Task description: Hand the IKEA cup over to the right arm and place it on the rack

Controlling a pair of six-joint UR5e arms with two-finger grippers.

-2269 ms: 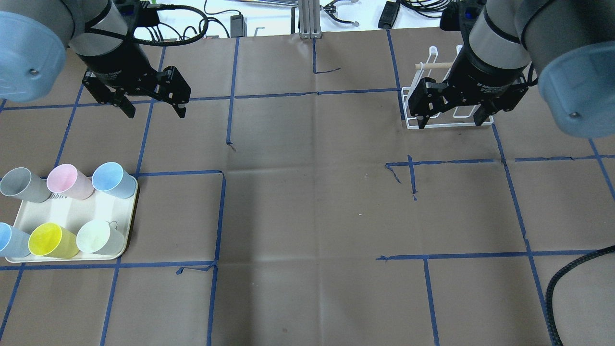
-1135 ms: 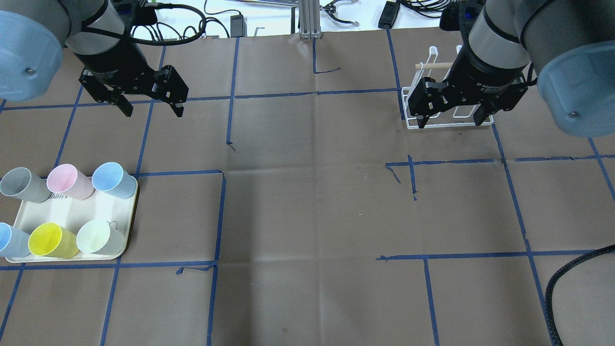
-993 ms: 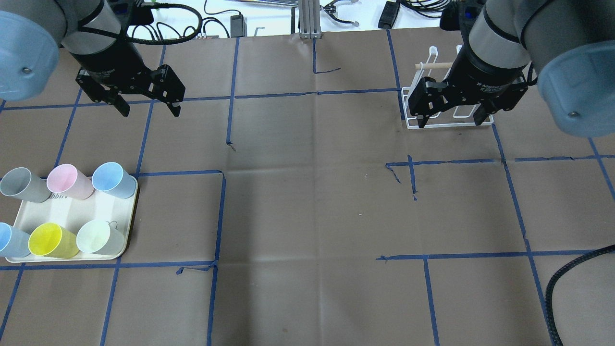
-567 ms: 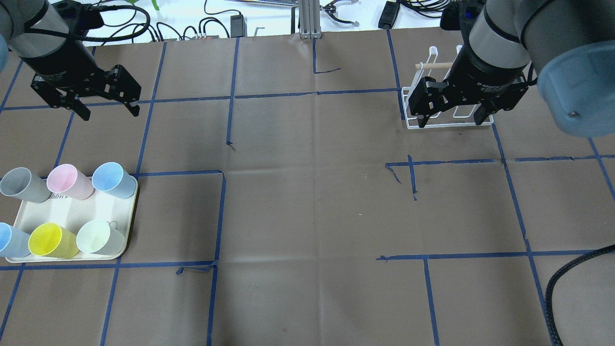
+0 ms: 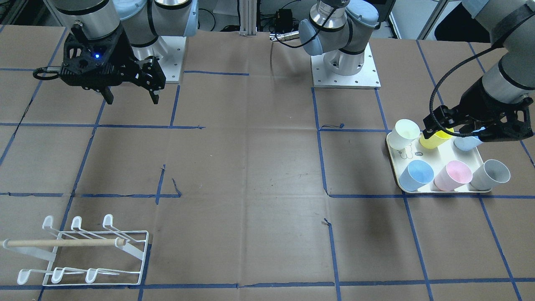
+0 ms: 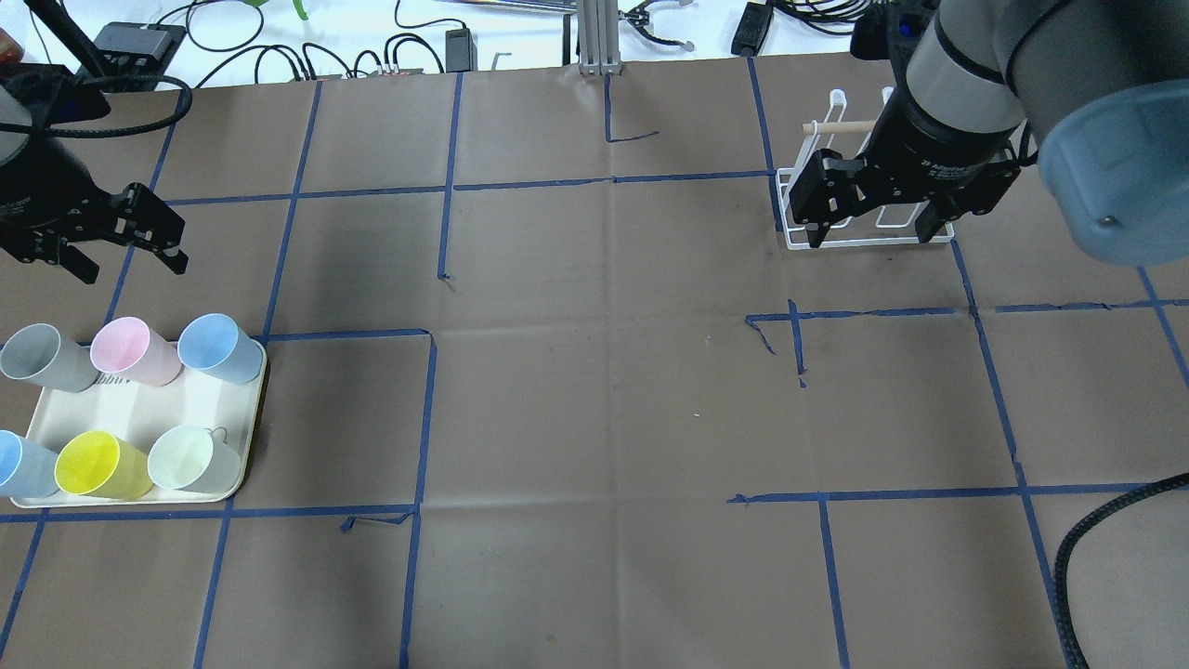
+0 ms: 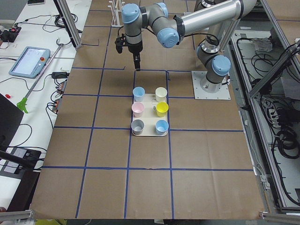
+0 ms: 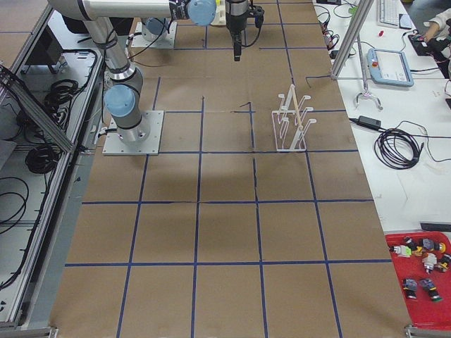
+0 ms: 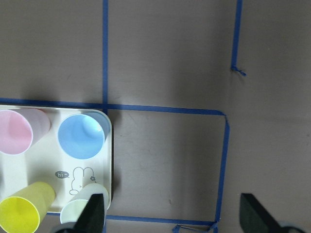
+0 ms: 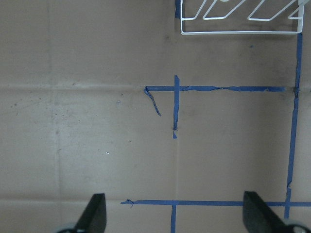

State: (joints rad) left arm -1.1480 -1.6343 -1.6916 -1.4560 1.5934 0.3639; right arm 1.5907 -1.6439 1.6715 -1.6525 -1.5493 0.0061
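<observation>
Six cups [image 6: 215, 346] are standing mouth-up on the tray [image 6: 139, 409] toward the table's left end, so we can come down on one. We are hanging our left gripper [image 6: 133, 269] in the air near the tray, spread wide and holding nothing, to fit round a cup. We are holding our right gripper [image 5: 132, 99] wide open and empty too, waiting on the right side to take it. The rack [image 5: 83, 242] is sitting near the far right corner, prongs up.

The left gripper [image 6: 135, 271] hangs high at the far left, its fingers [image 9: 95, 213] spread wide and pointing down. The right gripper [image 6: 873, 240] hangs at the far right, spread wide too.
</observation>
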